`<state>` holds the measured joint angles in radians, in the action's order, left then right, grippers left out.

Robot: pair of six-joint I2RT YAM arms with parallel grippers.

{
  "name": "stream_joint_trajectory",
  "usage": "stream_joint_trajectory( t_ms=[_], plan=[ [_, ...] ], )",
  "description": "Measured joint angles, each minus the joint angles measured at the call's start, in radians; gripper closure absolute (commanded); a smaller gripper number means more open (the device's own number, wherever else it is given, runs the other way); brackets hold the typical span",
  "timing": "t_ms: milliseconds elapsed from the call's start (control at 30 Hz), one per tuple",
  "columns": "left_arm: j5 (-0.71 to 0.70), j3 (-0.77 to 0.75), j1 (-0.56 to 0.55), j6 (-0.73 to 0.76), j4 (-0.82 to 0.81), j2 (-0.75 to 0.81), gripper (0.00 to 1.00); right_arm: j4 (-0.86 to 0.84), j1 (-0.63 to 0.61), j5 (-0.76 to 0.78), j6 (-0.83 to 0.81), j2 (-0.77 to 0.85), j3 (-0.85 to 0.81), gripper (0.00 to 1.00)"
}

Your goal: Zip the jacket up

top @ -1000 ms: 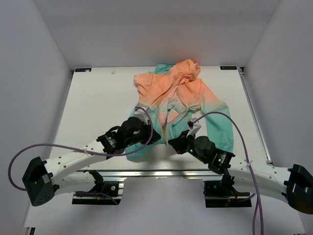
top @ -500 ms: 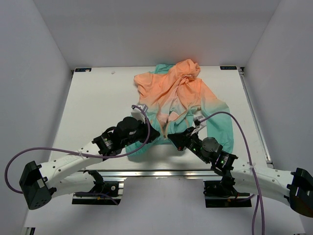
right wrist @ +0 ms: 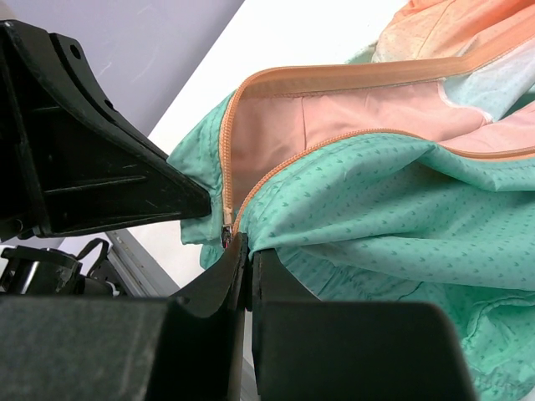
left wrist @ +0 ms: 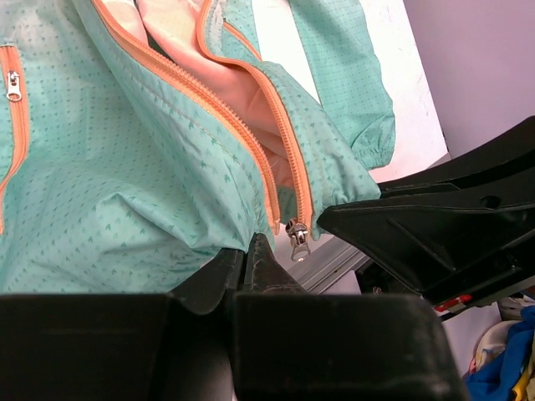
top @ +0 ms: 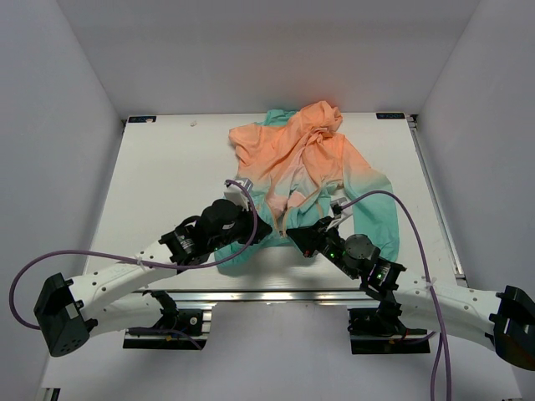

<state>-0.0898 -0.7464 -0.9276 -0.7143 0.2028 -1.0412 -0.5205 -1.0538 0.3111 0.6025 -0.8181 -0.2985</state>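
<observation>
The jacket [top: 309, 167] lies on the table, orange hood far, teal hem near, its front open. My left gripper [top: 266, 230] is shut on the teal hem of the left front panel [left wrist: 167, 192], just left of the orange zipper [left wrist: 251, 142]. My right gripper [top: 294, 238] is shut on the teal hem of the other panel [right wrist: 376, 200], right beside the zipper's bottom end. The metal zipper slider [left wrist: 298, 236] hangs at the hem between both grippers; it also shows in the right wrist view [right wrist: 226, 237]. The two grippers are almost touching.
The table's near edge with a metal rail [top: 267, 295] lies just below the hem. A teal sleeve and cuff [top: 378, 225] lie to the right of my right gripper. White walls enclose the table on three sides.
Both grippers have stayed close to each other at the hem over the last second, holding the two teal front panels. In the last half second almost nothing has moved.
</observation>
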Motion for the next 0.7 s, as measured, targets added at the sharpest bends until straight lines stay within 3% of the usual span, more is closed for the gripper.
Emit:
stream_joint_trajectory(
  t_ms=[700],
  plan=[
    [0.023,0.005,0.010,-0.001,-0.010,-0.005,1.00,0.005,0.000,-0.012,0.000,-0.015,0.000,1.00]
  ],
)
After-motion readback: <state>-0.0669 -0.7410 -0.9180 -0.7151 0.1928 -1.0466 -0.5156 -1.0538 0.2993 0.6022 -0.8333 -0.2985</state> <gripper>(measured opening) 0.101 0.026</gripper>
